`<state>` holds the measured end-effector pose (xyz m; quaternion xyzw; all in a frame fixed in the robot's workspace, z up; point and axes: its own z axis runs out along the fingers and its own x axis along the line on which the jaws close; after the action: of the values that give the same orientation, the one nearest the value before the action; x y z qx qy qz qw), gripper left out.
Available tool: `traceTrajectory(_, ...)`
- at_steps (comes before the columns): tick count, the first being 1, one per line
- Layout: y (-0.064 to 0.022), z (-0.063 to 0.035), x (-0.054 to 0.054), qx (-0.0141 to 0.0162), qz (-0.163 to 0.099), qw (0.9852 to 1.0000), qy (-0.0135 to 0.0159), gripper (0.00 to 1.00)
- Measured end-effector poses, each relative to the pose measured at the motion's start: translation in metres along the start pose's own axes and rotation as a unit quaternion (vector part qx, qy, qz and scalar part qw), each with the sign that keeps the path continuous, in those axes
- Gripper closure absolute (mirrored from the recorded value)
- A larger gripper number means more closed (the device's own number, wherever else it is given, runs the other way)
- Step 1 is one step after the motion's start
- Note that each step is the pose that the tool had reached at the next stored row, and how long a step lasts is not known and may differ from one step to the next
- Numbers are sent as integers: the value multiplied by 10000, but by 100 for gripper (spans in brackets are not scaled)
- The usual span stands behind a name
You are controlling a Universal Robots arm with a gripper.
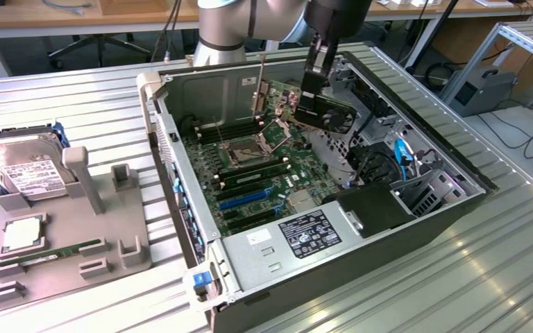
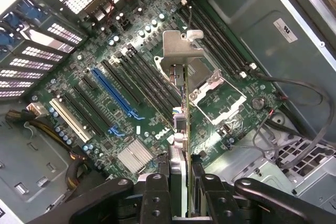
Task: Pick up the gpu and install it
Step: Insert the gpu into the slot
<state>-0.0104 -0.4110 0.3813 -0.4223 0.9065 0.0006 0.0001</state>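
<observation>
My gripper point(image 1: 314, 84) is shut on the gpu point(image 1: 327, 114), a dark card with a round fan and a pale metal end bracket. I hold it on edge, tilted, above the motherboard point(image 1: 257, 177) inside the open computer case point(image 1: 341, 236), clear of the board. In the wrist view the gpu point(image 2: 182, 98) runs edge-on away from my gripper point(image 2: 184, 195), its bracket point(image 2: 181, 51) at the far end, over the board between the memory slots and the CPU socket point(image 2: 216, 92). The blue expansion slot point(image 2: 118, 95) lies off to one side of the card.
On the exterior view's left a grey fixture point(image 1: 63, 263) holds a hard drive point(image 1: 26, 170) and a green RAM stick point(image 1: 49, 253). Inside the case are drive cages and cables point(image 1: 391, 170) and a power supply point(image 1: 308, 234). The case walls rise around the board.
</observation>
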Motion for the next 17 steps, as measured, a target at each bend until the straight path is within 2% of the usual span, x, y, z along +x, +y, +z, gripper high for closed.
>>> traceTrajectory(9, 0, 0, 0, 0, -210, 9998, 0, 73)
traceTrajectory(17, 0, 0, 0, 0, -457, 9990, 0, 73)
